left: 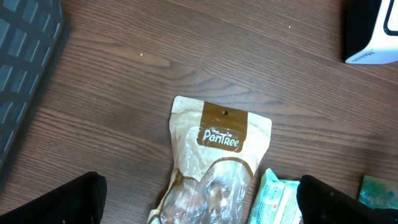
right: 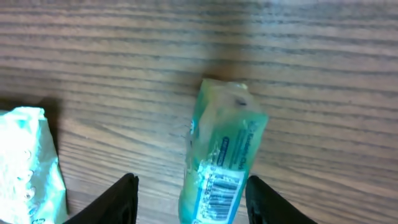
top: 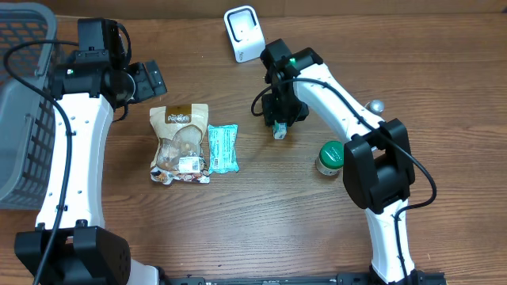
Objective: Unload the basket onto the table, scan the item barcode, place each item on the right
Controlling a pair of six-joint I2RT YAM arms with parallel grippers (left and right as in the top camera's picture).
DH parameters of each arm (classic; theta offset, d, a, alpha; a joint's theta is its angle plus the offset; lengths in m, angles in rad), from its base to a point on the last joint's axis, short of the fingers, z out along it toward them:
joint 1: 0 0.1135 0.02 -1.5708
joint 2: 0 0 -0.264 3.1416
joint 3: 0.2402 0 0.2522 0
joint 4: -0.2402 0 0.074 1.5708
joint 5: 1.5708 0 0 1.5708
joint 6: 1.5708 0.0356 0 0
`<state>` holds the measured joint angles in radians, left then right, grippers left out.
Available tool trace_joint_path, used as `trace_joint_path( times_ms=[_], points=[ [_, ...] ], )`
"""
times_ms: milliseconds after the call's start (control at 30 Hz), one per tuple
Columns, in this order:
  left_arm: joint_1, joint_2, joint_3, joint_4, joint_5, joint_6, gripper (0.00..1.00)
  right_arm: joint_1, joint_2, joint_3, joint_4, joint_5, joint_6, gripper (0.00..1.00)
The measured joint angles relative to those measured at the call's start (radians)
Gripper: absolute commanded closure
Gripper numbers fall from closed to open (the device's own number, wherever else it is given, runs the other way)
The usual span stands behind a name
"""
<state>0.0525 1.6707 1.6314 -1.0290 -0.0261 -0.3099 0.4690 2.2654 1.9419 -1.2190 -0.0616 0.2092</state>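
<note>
Okay, right wrist view first: the small teal pack (right: 222, 155) sits on the tabletop (right: 323, 74) directly under my right end effector (right: 191, 186). Its fingers (right: 121, 199) stand spread on either side of the pack, with bare wood showing in each gap, so nothing is pinched. A barcode label faces the camera at the pack's near end.

From overhead, that pack is just below the right wrist, roughly mid-table. The white scanner (top: 242, 33) stands toward the far edge, apart from it. A green-lidded jar (top: 329, 157) sits off to one side of the pack, beside the right arm's base link. Near the right arm's elbow there is a small silver round thing (top: 375, 104); I can't tell what it is.

Over to the left: my left end effector (left: 202, 186) is spread wide and holding nothing, hovering above the top of the PanTree snack pouch (left: 214, 155). A teal wipes-style packet (left: 277, 199) lies just beside that pouch, touching or nearly so. The grey basket (top: 24, 103) sits at the table's far left edge, beyond the left arm.
</note>
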Motion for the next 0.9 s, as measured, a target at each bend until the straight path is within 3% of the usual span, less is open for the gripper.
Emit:
trace_joint_path(
  times_ms=[300,567,633,700,767,833,900],
  points=[
    [0.000,0.000,0.000,0.000,0.000,0.000,0.01,-0.036,0.000,0.000,0.146,0.025,0.087,0.43],
    [0.000,0.000,0.000,0.000,0.000,0.000,0.00,-0.124,0.000,0.000,0.069,0.074,0.145,0.48],
    [0.000,0.000,0.000,0.000,0.000,0.000,0.00,-0.130,0.000,0.000,0.043,0.077,0.150,0.52],
    [0.000,0.000,0.000,0.000,0.000,0.000,0.00,-0.134,0.000,0.000,0.016,0.077,0.153,0.64],
    [0.000,0.000,0.000,0.000,0.000,0.000,0.00,-0.134,0.000,0.000,-0.010,0.077,0.152,0.86],
    [0.000,0.000,0.000,0.000,0.000,0.000,0.00,-0.135,0.000,0.000,-0.024,0.077,0.161,0.96],
    [0.000,0.000,0.000,0.000,0.000,0.000,0.00,-0.134,0.000,0.000,-0.045,0.076,0.158,0.96]
  ],
)
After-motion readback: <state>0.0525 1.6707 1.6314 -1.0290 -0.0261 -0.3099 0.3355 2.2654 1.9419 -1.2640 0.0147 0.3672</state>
